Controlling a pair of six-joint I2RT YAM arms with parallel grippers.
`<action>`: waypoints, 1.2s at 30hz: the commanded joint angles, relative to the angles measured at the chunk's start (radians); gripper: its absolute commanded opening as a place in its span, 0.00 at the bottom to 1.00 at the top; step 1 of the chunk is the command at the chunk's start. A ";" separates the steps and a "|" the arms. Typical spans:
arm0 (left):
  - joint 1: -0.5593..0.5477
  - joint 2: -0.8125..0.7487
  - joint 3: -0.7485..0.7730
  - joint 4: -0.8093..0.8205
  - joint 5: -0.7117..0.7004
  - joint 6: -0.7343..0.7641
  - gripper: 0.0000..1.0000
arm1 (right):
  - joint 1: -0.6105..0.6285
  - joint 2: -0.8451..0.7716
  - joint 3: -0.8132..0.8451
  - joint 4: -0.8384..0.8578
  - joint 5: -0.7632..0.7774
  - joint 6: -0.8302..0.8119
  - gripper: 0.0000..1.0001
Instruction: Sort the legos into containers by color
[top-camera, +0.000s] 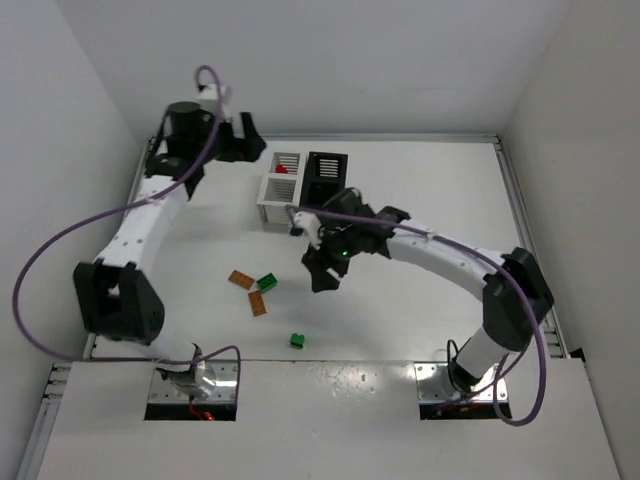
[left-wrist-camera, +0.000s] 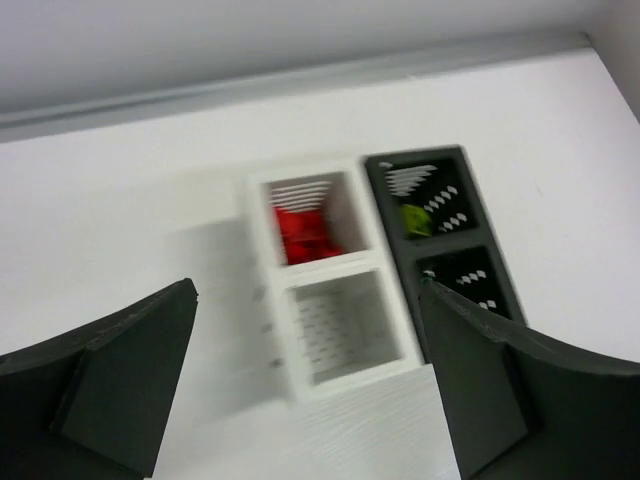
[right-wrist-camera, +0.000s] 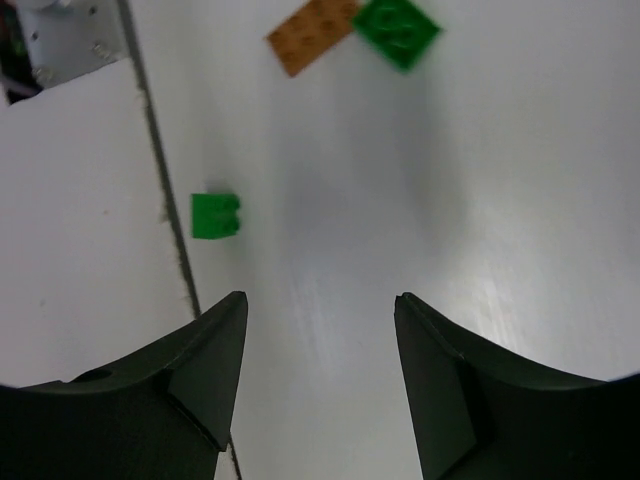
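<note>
Left wrist view puts my left gripper (left-wrist-camera: 308, 288) high up to the left of the containers (left-wrist-camera: 330, 268), jaws spread wide with nothing between them. That spot is off to the side of the white bin (left-wrist-camera: 352, 215) where the red legos (left-wrist-camera: 300, 235) lie. A yellow-green brick (left-wrist-camera: 416, 220) sits in the black bin (left-wrist-camera: 472, 205) alongside. My right gripper (right-wrist-camera: 320, 300) hovers over the table (right-wrist-camera: 480, 200), jaws parted and empty, near a green brick (right-wrist-camera: 215, 215), likely lining up a pick. An orange-brown plate (right-wrist-camera: 312, 35) and a green plate (right-wrist-camera: 397, 30) lie beyond.
</note>
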 joint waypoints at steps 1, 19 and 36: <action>0.091 -0.174 -0.055 -0.095 -0.012 -0.010 1.00 | 0.146 0.084 0.067 -0.018 -0.017 -0.064 0.60; 0.390 -0.490 -0.298 -0.189 -0.007 0.035 1.00 | 0.413 0.406 0.161 -0.058 0.236 0.037 0.57; 0.452 -0.453 -0.316 -0.180 0.002 0.044 1.00 | 0.445 0.439 0.222 -0.051 0.268 0.067 0.67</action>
